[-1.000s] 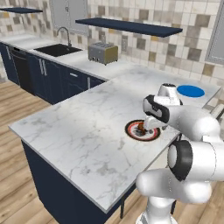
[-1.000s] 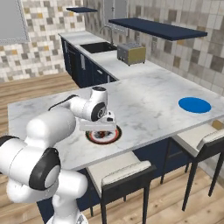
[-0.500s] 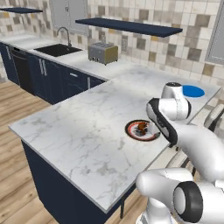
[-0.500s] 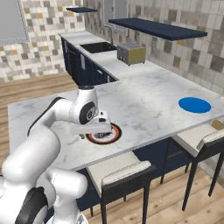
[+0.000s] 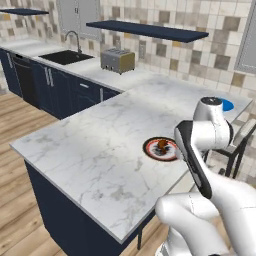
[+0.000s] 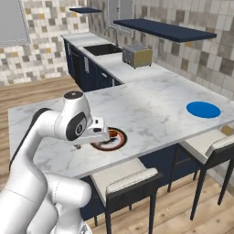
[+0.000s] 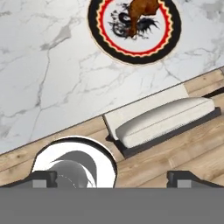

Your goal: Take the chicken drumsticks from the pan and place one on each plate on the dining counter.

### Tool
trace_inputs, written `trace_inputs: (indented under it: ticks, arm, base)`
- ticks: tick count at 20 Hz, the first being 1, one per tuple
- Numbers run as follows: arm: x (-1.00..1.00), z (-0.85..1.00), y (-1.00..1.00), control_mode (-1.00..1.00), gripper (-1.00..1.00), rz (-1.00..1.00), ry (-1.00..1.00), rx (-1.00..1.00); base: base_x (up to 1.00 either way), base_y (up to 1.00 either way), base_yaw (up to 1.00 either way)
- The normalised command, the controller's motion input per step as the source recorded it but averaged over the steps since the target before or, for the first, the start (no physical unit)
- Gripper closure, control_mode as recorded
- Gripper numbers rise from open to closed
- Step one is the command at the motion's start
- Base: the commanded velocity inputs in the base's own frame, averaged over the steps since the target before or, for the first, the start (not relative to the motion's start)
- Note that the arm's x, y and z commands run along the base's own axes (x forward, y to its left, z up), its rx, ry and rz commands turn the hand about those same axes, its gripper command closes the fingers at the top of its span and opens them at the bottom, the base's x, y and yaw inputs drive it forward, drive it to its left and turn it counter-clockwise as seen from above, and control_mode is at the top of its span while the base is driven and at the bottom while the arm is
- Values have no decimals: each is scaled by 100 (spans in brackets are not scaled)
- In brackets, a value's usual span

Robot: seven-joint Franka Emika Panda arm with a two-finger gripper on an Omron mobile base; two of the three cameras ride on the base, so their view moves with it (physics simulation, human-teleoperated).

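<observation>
A reddish-brown chicken drumstick (image 7: 140, 11) (image 5: 162, 146) lies in the white centre of the red-and-black rimmed plate (image 7: 131, 59) (image 5: 150, 150) (image 6: 119, 138), near the front edge of the marble dining counter (image 5: 100, 145) (image 6: 151, 114). My gripper (image 7: 111, 179) is open and holds nothing. It hangs back from the plate, past the counter edge, over a stool and the wood floor. The blue plate (image 6: 203, 109) (image 5: 228, 105) sits bare at the counter's far right end, partly behind my arm in the left base view. The pan is out of view.
Two white-cushioned stools (image 6: 132, 176) (image 6: 215, 144) stand under the counter's front edge, one just below my hand (image 7: 162, 120). A toaster (image 5: 117, 60) and sink (image 5: 65, 56) sit on the navy cabinets at the back, under a dark shelf (image 5: 150, 30).
My hand has drawn back from above the red-rimmed plate to beyond the counter edge, jaws still open. The drumstick stays on the plate.
</observation>
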Motion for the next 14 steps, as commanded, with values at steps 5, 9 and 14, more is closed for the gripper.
trace_inputs:
  ticks: [5,9,14]
  arm:
    - [-28,3,5,-100,-100,0,-6,-3]
    - [-24,0,0,-100,-100,0,-13,0]
    - [-26,0,0,-100,-100,0,-24,0]
  base:
    - [0,0,0]
    - [0,0,0]
    - [0,0,0]
